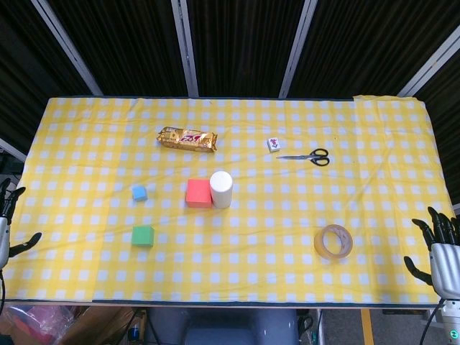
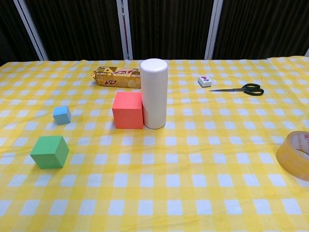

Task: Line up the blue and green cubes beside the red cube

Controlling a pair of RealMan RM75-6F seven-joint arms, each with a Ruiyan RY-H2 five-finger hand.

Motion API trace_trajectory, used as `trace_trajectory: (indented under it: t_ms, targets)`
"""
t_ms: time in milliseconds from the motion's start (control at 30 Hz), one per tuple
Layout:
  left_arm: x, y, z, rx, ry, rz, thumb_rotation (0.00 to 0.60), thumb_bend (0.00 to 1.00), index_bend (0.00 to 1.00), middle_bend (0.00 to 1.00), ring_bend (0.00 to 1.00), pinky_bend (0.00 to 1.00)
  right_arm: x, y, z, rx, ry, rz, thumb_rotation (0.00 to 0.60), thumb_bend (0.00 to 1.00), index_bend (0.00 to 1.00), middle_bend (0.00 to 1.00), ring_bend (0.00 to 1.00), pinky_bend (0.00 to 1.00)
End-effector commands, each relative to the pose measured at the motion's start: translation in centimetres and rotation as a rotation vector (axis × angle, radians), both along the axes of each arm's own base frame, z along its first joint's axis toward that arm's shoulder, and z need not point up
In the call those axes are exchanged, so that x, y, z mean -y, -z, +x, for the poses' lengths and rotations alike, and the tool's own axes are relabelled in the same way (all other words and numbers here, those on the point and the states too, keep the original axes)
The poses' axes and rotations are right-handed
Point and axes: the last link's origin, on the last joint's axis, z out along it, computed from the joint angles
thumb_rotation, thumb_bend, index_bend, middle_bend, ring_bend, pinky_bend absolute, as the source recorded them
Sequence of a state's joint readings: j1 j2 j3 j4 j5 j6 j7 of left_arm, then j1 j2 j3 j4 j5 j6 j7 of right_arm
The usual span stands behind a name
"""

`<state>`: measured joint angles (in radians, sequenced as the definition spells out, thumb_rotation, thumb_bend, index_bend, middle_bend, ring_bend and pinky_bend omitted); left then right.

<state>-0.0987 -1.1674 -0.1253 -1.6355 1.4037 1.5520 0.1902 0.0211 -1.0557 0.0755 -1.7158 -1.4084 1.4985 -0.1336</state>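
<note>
Left robot hand [image 1: 8, 215] at the bench's left edge, fingers spread, holding nothing. Green cube [image 1: 143, 236] near the front left of the yellow checked bench [image 1: 287, 237]; smaller blue cube [image 1: 139, 192] behind it, apart. Red cube [image 1: 199, 192] right of both, well apart from them, just beside a white upright cylinder [image 1: 221, 190]. Gold snack packet [image 1: 187, 139] behind these. Small white tile [image 1: 273, 144], then scissors [image 1: 307, 156] further right. Tape roll [image 1: 333, 241] lies front right. Right robot hand [image 1: 440, 248] at the right edge, fingers spread, empty.

white cylinder [image 2: 154, 93] touching red cube [image 2: 128, 110], its right side open
</note>
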Motion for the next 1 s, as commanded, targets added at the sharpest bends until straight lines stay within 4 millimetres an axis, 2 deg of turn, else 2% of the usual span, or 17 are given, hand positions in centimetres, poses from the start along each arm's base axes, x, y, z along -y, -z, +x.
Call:
trace_trajectory:
  t_ms: [33,1000]
  targets:
    - [0.0,0.2,0.1,-0.009,-0.005,-0.010,0.600,0.07,0.14,0.00,0.00,0.00,-0.1,0.0,0.0,-0.003,0.002,0.001,0.600,0.32,0.21,0.00,0.00,0.00]
    - [-0.4,1.6,0.3,-0.034,-0.034,-0.047,0.600,0.13,0.16,0.00,0.00,0.00,-0.6,-0.3,-0.1,0.004,0.011,-0.013,0.600,0.32,0.21,0.00,0.00,0.00]
